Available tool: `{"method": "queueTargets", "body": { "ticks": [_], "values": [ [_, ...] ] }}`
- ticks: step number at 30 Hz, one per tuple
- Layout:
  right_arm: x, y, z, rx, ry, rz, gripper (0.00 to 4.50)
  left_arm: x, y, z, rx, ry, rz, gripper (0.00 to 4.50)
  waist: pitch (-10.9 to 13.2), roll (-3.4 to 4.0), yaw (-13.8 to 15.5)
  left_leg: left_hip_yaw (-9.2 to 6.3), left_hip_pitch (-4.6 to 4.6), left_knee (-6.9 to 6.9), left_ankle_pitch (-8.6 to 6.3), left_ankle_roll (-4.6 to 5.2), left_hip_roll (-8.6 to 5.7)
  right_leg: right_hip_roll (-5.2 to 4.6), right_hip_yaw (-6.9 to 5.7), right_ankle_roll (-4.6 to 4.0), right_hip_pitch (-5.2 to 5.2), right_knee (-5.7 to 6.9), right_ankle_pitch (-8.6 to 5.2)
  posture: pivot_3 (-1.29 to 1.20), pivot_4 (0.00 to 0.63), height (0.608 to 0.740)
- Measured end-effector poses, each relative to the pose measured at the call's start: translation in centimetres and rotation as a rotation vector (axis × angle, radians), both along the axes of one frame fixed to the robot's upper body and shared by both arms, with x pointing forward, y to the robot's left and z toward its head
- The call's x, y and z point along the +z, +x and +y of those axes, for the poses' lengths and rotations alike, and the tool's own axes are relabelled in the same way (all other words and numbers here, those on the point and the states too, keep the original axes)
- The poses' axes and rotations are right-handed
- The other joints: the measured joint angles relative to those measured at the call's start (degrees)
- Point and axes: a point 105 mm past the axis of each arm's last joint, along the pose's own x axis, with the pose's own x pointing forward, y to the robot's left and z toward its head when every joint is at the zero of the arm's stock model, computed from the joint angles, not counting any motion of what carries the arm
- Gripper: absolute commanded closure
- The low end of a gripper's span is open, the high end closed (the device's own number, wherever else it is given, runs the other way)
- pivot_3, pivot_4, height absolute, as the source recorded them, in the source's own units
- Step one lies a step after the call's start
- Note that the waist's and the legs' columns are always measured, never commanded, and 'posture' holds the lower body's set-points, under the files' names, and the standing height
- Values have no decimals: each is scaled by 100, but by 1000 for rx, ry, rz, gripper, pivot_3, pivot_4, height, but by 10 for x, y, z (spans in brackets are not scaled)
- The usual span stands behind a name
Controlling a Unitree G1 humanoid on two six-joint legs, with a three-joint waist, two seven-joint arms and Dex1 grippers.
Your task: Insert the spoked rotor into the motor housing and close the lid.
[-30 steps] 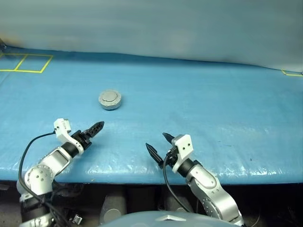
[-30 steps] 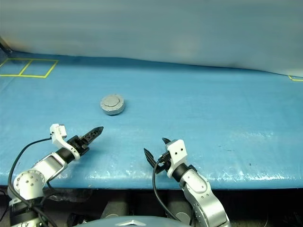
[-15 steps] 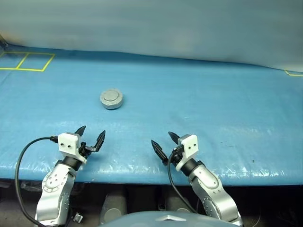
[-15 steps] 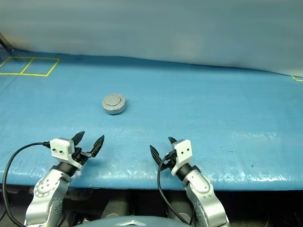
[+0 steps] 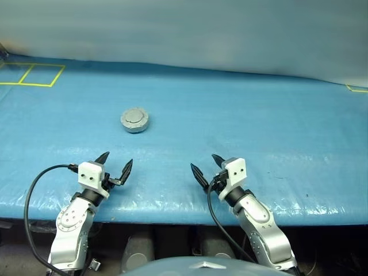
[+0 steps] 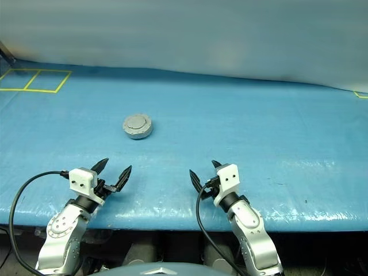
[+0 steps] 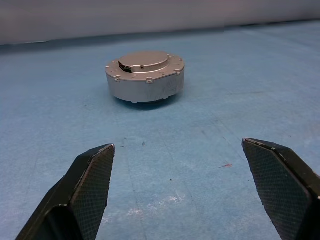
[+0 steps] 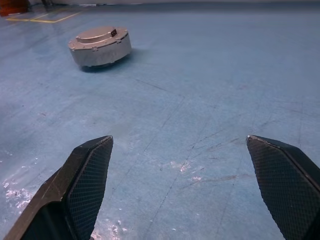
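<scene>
Beyond both released hands, left hand [image 5: 115,165], right hand [image 5: 206,165], motor housing [image 5: 134,121], lid closed.

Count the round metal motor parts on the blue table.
1. A closed motor housing sits alone on the table, ahead of the left claw. Anything inside it is hidden by the lid.

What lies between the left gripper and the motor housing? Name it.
Nothing but bare blue table cover: the left wrist view shows the open left gripper facing the closed motor housing across an unbroken stretch.
</scene>
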Motion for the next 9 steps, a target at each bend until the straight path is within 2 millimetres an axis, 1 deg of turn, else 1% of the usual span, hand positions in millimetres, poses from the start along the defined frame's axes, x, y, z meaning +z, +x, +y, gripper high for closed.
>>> {"method": "queueTargets", "body": {
  "ticks": [9],
  "values": [
    [-2,3,2,-14,-15,-12,0,0,0,1,7,12,1,43,0,0,-3,6,4,1,0,0,4,1,2,1,-3,0,0,0,150,740]
  ]
}}
